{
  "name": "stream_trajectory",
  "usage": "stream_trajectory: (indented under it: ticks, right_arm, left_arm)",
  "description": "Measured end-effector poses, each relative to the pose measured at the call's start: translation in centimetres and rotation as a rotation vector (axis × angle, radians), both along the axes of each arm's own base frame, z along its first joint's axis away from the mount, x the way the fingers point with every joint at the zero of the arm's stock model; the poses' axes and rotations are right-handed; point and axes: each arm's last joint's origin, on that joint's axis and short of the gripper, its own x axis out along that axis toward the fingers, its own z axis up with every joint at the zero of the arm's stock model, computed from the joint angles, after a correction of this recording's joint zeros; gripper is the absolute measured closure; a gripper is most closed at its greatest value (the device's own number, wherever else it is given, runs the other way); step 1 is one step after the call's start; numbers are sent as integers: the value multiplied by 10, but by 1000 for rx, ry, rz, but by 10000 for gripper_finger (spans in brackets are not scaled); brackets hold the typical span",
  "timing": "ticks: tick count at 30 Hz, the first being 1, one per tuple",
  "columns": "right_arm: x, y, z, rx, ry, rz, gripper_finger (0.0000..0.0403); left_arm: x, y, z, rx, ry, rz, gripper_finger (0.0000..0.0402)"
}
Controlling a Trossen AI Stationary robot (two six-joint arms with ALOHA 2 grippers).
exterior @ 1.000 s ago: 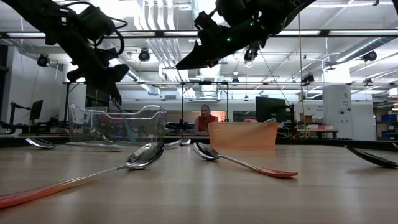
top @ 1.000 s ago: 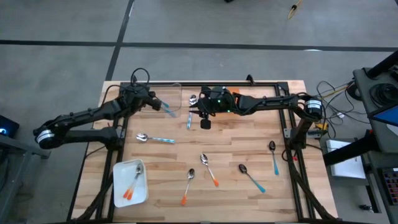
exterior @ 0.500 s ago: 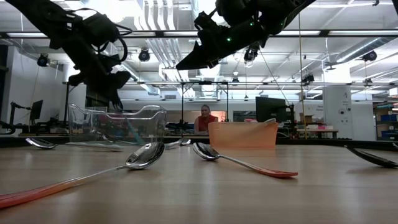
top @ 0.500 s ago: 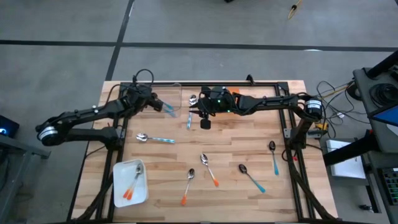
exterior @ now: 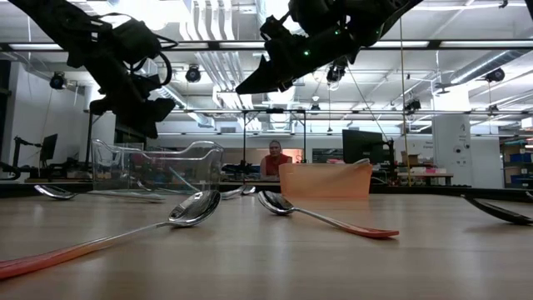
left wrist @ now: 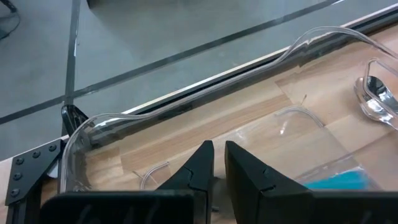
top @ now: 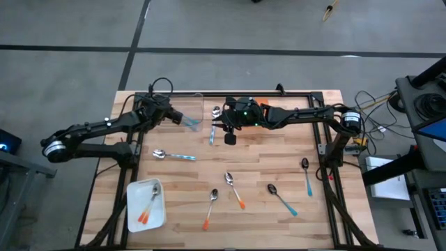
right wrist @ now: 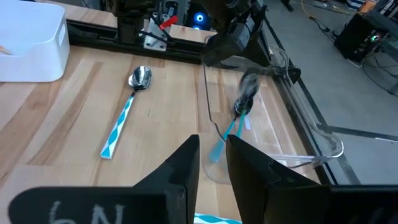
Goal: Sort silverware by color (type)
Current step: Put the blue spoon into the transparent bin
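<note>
High view: light-blue spoon point(top: 189, 123) lies beside left end effector point(top: 169, 115).

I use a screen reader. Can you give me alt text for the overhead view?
Two dark arms face each other, the left one over a clear tray at the wooden table's far edge; loose spoons dot the table, and two orange-handled spoons lie in a white tray.

Grey concrete floor point(top: 209, 24) crossed by dark seams surrounds the table; overhead pipes point(exterior: 208, 17) (brightly lit) span the ceiling.

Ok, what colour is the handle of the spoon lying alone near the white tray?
Light blue with white diamonds; the spoon shows best in the right wrist view.
</note>
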Motion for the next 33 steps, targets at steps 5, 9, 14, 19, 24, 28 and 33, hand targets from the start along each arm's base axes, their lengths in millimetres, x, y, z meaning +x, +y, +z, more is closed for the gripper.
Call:
stream_trajectory:
  ticks: [5, 9, 14, 19, 24, 28, 33]
  right_arm:
    - [0, 0, 0, 0, 0, 0, 327]
    - [0, 0, 0, 0, 0, 0, 326]
    - [0, 0, 0, 0, 0, 0, 333]
    - [0, 0, 0, 0, 0, 0, 335]
    - [0, 0, 0, 0, 1, 0, 335]
    - [0, 0, 0, 7, 0, -3, 335]
    - [0, 0, 0, 11, 3, -5, 335]
  left_arm:
    - [0, 0, 0, 0, 0, 0, 379]
    - [0, 0, 0, 0, 0, 0, 379]
    - [0, 0, 0, -1, 0, -1, 379]
    - [0, 0, 0, -1, 3, -3, 379]
    - [0, 0, 1, -6, 3, -12, 379]
    - [4, 0, 8, -30, -34, -58, 379]
    - [9, 1, 21, -63, -58, -129, 379]
